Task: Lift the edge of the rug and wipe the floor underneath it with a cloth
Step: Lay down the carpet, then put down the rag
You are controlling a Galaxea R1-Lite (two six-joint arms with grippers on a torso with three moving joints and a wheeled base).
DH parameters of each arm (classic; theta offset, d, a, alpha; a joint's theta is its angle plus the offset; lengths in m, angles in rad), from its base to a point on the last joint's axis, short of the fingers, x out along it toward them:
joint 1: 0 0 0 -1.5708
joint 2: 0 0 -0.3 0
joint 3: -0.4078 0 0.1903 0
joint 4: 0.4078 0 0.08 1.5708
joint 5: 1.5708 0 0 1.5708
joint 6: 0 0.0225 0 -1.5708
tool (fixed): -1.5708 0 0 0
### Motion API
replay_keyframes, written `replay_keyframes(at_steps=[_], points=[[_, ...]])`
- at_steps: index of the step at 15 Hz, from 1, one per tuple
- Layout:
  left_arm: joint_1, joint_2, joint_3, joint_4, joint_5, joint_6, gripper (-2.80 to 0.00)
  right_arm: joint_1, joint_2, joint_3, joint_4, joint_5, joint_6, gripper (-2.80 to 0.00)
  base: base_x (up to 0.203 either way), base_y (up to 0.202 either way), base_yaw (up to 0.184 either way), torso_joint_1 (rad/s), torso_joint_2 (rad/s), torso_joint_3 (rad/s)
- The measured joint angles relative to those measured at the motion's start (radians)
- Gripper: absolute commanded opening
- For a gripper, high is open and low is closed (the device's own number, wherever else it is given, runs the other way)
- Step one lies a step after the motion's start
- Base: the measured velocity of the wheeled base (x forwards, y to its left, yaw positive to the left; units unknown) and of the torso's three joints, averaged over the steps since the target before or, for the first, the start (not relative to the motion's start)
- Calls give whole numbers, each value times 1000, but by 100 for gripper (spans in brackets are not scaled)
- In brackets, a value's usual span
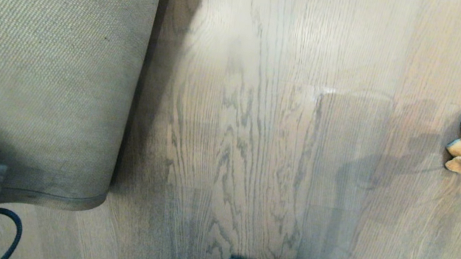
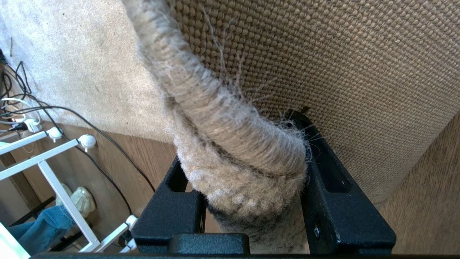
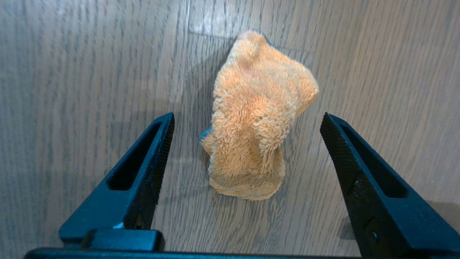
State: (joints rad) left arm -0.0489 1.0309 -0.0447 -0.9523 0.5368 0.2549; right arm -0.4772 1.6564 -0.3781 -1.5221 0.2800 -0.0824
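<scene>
My left gripper [image 2: 248, 201] is clamped on the rug edge [image 2: 230, 144], coarse backing up at 9 o'clock; the right gripper [image 3: 246, 144] hangs released over the fluffy cloth [image 3: 257, 118] on the floor [image 1: 257, 128] at 3.

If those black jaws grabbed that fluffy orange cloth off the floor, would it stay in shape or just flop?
Probably flop: the cloth lies crumpled in soft folds on the floor, so it looks limp. Its fluffy pile suggests it is light and would squash between the right gripper jaws, now wide open around it. It seems unlikely to slip or roll.
</scene>
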Motion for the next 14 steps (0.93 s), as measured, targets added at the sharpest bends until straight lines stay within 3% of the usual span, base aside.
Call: replay_keyframes(at_steps=[4,5,14], points=[[0,0,0,1,0,0,-280,0,-72,88,0,7,-1,0,0,0,0,0,0,0],[0,0,0,0,1,0,-280,0,-85,106,0,21,-1,-280,0,0,0,0,0,0],[3,-2,-1,-1,3,0,-280,1,-229,223,6,206,13,-280,0,0,0,0,0,0]])
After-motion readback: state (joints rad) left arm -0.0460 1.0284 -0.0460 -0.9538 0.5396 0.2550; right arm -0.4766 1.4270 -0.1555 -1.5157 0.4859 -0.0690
